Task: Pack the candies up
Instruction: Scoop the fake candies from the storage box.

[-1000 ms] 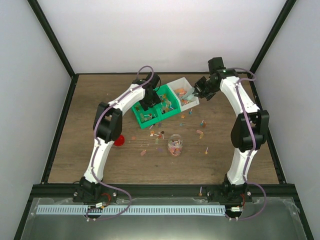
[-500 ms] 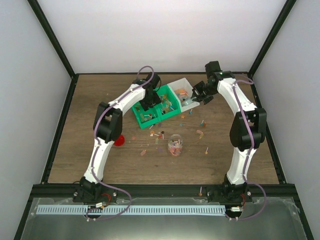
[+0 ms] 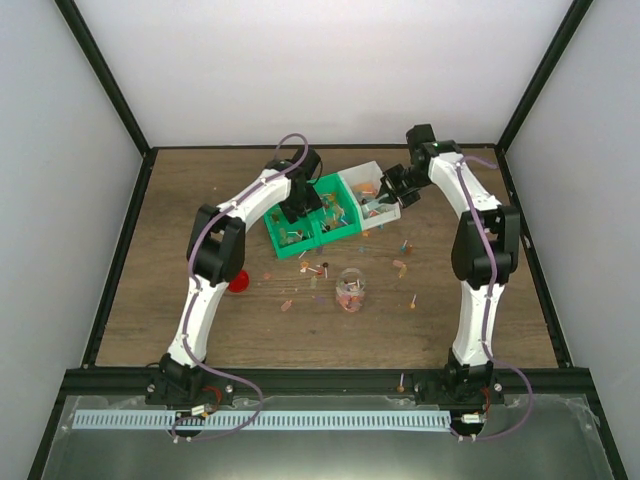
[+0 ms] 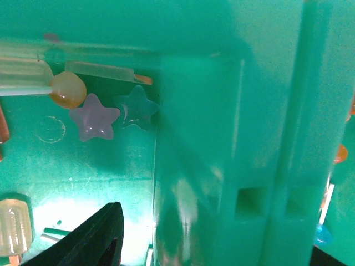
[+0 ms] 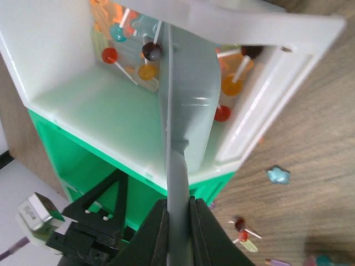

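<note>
While the right hand (image 5: 177, 204) is clamped tight on the handle of the pale scoop (image 5: 186, 94), the scoop's head reaches out ahead of it into the white bin (image 5: 66, 94). The candies (image 5: 147, 71) lie mostly at the far end, beyond and to either side of the blade.

The step looks like gathering a load. To do it well, keep the blade's edge low against the bin floor and push forward so the sweets ride up onto it. Then level the head before raising it, since round heads on sticks will likely roll off a tilted blade. Clear the rim slowly.

The left hand (image 3: 296, 210) sits in the adjoining green bin (image 5: 83, 149), fingers apart astride a green wall. Whether they pinch it, I cannot tell. More candies lie loose on the surface (image 3: 180, 200) outside the bins, around a clear jar (image 3: 350, 290).
</note>
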Motion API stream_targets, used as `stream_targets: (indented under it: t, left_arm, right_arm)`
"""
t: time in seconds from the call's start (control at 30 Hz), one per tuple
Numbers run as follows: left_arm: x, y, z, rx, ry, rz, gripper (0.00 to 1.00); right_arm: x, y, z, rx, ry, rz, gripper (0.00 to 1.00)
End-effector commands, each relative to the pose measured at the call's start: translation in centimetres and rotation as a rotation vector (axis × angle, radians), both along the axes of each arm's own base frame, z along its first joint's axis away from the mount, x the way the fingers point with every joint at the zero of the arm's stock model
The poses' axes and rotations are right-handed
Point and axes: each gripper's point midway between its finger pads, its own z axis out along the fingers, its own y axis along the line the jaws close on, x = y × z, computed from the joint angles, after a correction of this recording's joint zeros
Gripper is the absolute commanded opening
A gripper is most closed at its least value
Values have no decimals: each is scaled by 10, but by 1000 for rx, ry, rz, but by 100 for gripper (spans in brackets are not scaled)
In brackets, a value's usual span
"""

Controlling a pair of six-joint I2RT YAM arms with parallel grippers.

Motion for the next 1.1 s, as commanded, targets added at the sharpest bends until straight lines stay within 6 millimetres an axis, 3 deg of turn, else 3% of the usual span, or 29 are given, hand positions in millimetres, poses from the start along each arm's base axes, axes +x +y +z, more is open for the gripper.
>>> stream_targets:
  t: [0.0, 0.1, 0.2, 0.4, 0.53, 0.73, 1.07]
  left_arm:
    - [-4, 1, -20, 13, 38, -2, 57]
    - [-5, 1, -22, 13, 45, -3, 57]
    - [-6, 2, -22, 15, 50, -2, 57]
    - [-7, 2, -28, 15, 55, 10, 52]
    - [-4, -1, -27, -2, 49, 14, 52]
    - [-4, -2, -27, -8, 46, 16, 52]
    - [-10, 3, -36, 20, 76, -6, 45]
  right_arm:
    - [-5, -2, -48, -9, 98, -31, 1]
    - [0, 2, -57, 30, 65, -33, 1]
    - [2, 1, -53, 30, 37, -41, 1]
    - [2, 3, 1, 60, -59, -35, 1]
    - [-17, -4, 20, 27, -44, -46, 1]
    - [-42, -6, -14, 30, 54, -51, 1]
    - [-7, 6, -90, 62, 88, -38, 1]
